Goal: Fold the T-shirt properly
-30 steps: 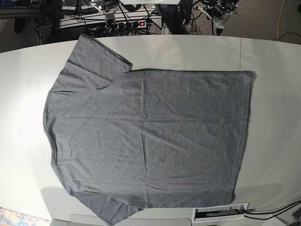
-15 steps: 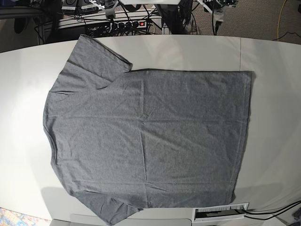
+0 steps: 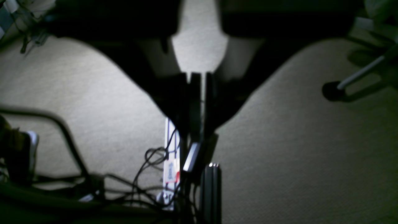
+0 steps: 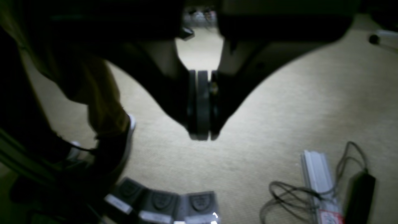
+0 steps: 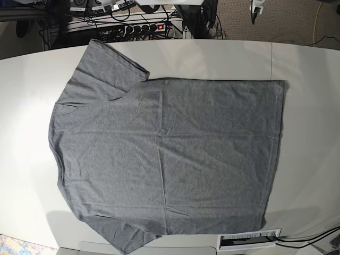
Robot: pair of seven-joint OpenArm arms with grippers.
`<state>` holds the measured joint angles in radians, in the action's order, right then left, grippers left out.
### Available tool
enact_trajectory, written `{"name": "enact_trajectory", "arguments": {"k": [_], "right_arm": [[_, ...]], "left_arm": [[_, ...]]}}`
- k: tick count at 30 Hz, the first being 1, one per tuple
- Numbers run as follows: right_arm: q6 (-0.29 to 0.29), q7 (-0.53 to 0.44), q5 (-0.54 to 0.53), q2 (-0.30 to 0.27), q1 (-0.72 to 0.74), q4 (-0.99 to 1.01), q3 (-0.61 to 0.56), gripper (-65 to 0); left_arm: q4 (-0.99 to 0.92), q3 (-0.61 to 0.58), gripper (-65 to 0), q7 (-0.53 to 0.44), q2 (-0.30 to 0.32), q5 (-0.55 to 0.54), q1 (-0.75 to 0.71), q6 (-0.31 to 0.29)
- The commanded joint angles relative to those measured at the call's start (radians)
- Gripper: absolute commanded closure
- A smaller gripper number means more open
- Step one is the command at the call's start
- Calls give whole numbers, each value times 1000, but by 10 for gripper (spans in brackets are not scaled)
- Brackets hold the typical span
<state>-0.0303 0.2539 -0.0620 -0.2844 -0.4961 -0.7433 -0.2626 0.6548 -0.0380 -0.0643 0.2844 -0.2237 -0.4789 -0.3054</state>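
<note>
A grey T-shirt (image 5: 164, 154) lies flat and spread on the white table (image 5: 308, 122), collar to the left, hem to the right, one sleeve at the top left and one at the bottom left. Both arms are back beyond the table's far edge. Only the tips of both arms show at the top of the base view. My left gripper (image 3: 196, 124) is shut and empty above the carpet. My right gripper (image 4: 201, 136) is shut and empty above the carpet. Neither touches the shirt.
A white label strip (image 5: 248, 240) lies at the table's front edge. Behind the table are cables and a power strip (image 5: 146, 26). The right wrist view shows a person's leg and shoe (image 4: 115, 140), foot pedals (image 4: 174, 203) and a cable coil (image 4: 289, 196).
The arm tips at the top of the base view have drawn further back and outward, nearly leaving the frame. The shirt has not moved.
</note>
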Motion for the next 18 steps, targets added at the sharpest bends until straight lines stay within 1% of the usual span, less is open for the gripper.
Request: {"name": "enact_trajectory", "arguments": {"k": [1, 3, 8, 12, 14, 16, 18], "right_arm": [[1, -4, -10, -27, -28, -39, 2, 0], [1, 5, -31, -60, -77, -112, 2, 0], [1, 31, -31, -146, -194, -315, 3, 0], [2, 73, -5, -213, -289, -498, 5, 0], [4, 80, 29, -231, -348, -592, 32, 0], [5, 82, 48, -230, -411, -682, 90, 0], [5, 84, 48, -230, -472, -769, 156, 0]], "left_arm": [[34, 1, 0, -12, 21, -23, -37, -6], [101, 1, 0, -12, 48, -40, -92, -7], [309, 1, 0, -16, 116, -43, -240, -7], [518, 3, 0, -16, 177, -42, -376, -5], [625, 11, 0, -23, 196, -35, -451, 13], [727, 35, 0, -50, 201, 14, -525, 39], [819, 63, 0, -67, 201, 64, -582, 46]]}}
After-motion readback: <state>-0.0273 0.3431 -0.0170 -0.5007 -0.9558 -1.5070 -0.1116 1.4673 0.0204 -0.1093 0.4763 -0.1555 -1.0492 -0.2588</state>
